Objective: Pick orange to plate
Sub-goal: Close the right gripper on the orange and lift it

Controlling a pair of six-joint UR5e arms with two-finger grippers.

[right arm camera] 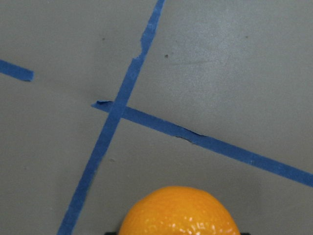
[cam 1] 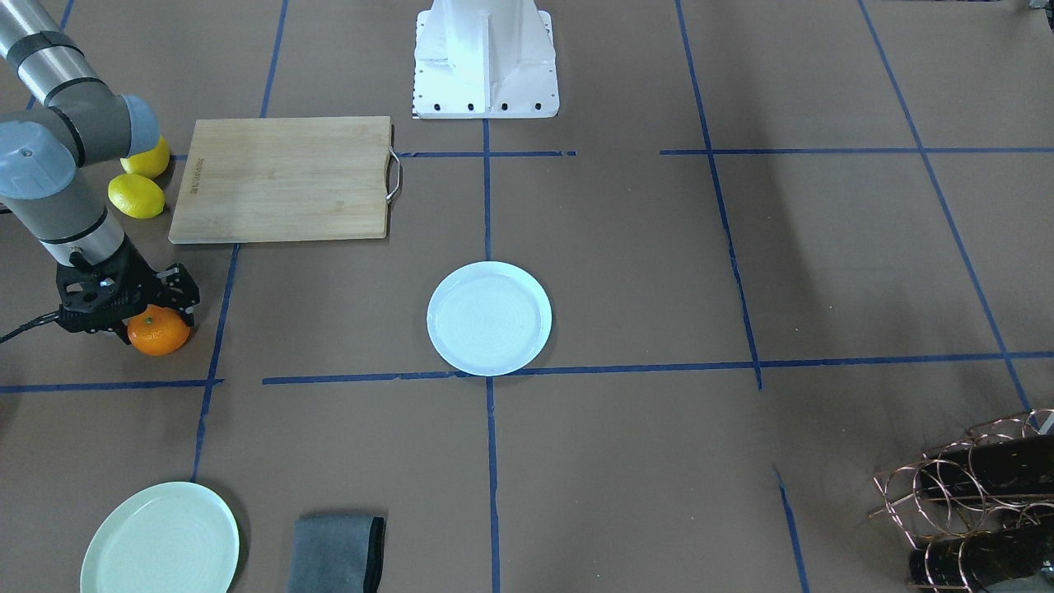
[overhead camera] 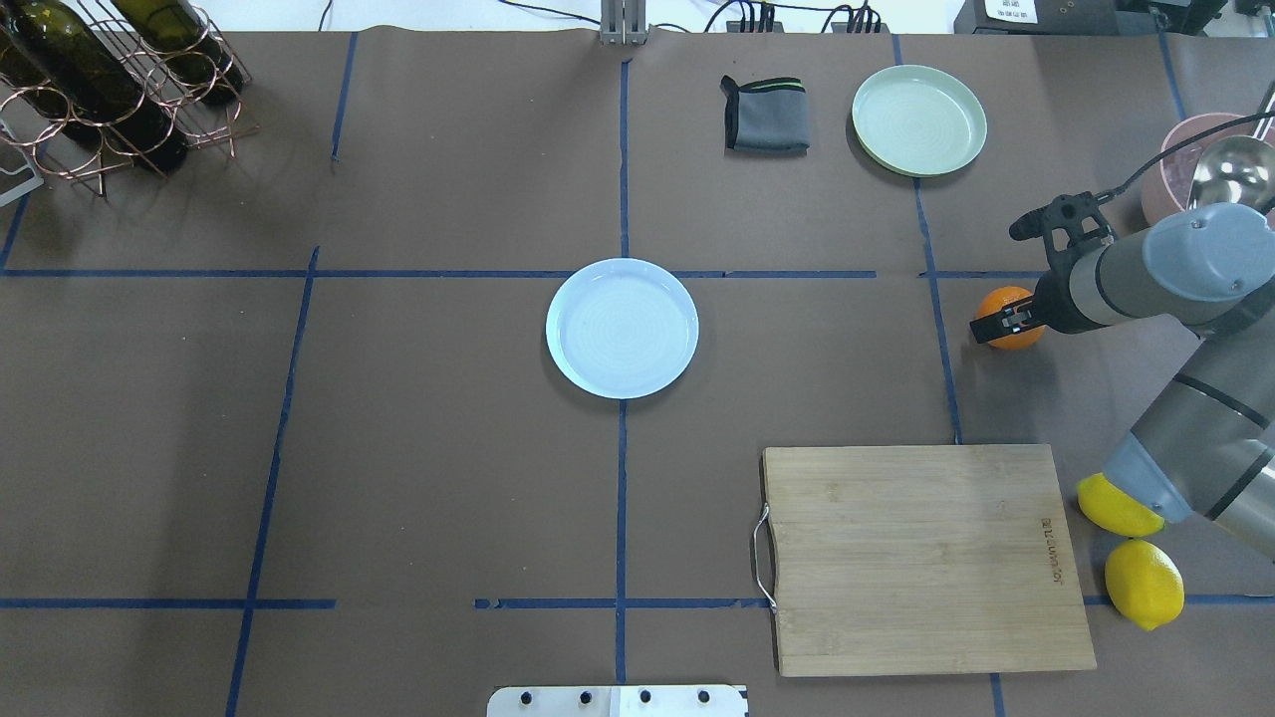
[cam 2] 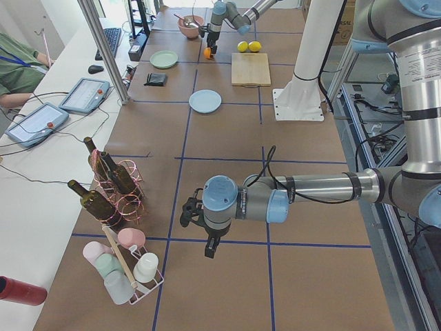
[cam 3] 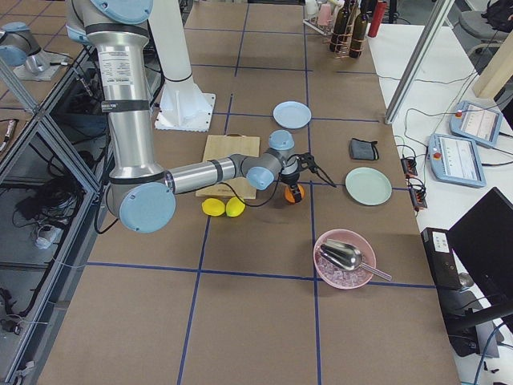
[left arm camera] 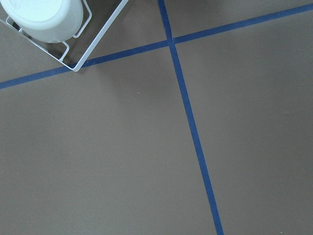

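Note:
The orange (overhead camera: 1008, 317) rests on the brown table at the right side, well to the right of the pale bluish-white plate (overhead camera: 622, 328), which lies bare at the table's middle. My right gripper (cam 1: 152, 317) stands over the orange (cam 1: 159, 331) with a finger on each side, not yet shut on it. In the right wrist view the orange (right arm camera: 178, 211) fills the bottom centre below crossed blue tape. My left gripper (cam 2: 209, 248) hangs over bare table far from both, seen only from the side, so I cannot tell its state.
A wooden cutting board (overhead camera: 921, 558) and two lemons (overhead camera: 1144, 583) lie close in front of the orange. A mint-green plate (overhead camera: 918, 119), a grey cloth (overhead camera: 765, 115) and a pink bowl with a ladle (overhead camera: 1210, 169) lie beyond it. A bottle rack (overhead camera: 110, 90) stands far left.

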